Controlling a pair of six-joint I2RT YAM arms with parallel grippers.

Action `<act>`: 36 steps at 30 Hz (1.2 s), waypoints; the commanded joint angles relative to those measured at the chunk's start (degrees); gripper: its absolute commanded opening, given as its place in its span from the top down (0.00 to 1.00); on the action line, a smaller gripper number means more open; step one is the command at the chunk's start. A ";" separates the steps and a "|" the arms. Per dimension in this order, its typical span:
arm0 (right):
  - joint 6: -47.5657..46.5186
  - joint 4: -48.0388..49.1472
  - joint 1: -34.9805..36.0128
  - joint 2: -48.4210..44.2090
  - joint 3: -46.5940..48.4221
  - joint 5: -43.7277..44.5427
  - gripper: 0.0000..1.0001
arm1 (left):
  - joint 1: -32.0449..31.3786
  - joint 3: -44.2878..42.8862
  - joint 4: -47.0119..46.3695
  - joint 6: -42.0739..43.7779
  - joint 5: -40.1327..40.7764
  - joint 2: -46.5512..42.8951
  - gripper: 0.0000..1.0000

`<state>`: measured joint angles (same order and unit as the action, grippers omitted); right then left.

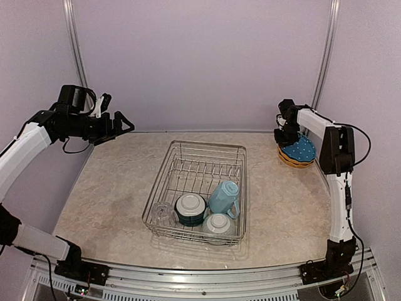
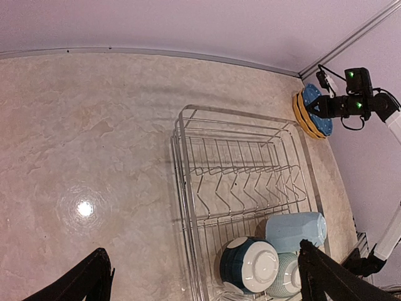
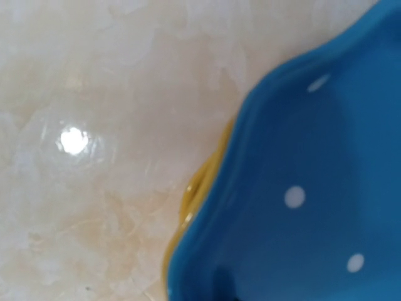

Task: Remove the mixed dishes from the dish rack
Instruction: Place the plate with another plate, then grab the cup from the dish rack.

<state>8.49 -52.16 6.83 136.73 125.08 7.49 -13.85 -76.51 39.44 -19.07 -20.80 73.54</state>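
Observation:
The dish rack (image 1: 233,152) stands mid-table. Its near end holds a clear glass (image 1: 161,212), a teal bowl (image 1: 190,208), a light blue mug (image 1: 223,197) and a pale bowl (image 1: 218,224). The blue plate (image 1: 302,149) lies on the yellow-orange plates (image 1: 289,160) at the far right. My right gripper (image 1: 286,134) sits at that plate's far left rim and is opening. The right wrist view shows the blue plate (image 3: 307,188) and a yellow rim (image 3: 195,188), with the fingers hidden. My left gripper (image 1: 120,125) is open and empty, raised at the far left. Its wrist view shows the rack (image 2: 188,188), teal bowl (image 2: 254,264) and mug (image 2: 293,231).
The rack's far half with its divider prongs (image 2: 250,185) holds no dishes. The back wall runs just behind the plates and the right gripper. Bare marble tabletop (image 1: 113,188) lies left of the rack.

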 commanded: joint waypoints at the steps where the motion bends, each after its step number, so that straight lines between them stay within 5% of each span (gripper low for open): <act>1: 0.06 -0.54 0.33 -1.46 1.56 1.39 0.72 | 0.30 -0.91 0.99 0.09 -0.28 -0.18 0.01; 8: 0.13 -0.61 3.94 -10.20 -1.85 4.53 0.52 | 0.32 -0.97 0.99 0.09 -0.35 -0.06 0.01; 21: 1.04 11.83 18.76 -32.86 -28.28 3.03 0.38 | 0.24 -1.09 0.94 -0.42 -1.62 0.27 0.01; 28: 2.15 21.63 27.33 -42.90 -38.49 -7.19 0.30 | 0.23 -1.10 0.99 -0.46 -1.81 0.46 0.01; 36: 1.65 24.87 36.19 -40.95 -36.12 -12.06 0.12 | 0.24 -1.10 1.23 -0.27 -0.54 0.47 0.01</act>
<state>10.17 -30.09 39.00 93.54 86.61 -1.37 -13.85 -76.51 39.46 -19.29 -21.87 73.56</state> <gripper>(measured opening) 0.870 0.990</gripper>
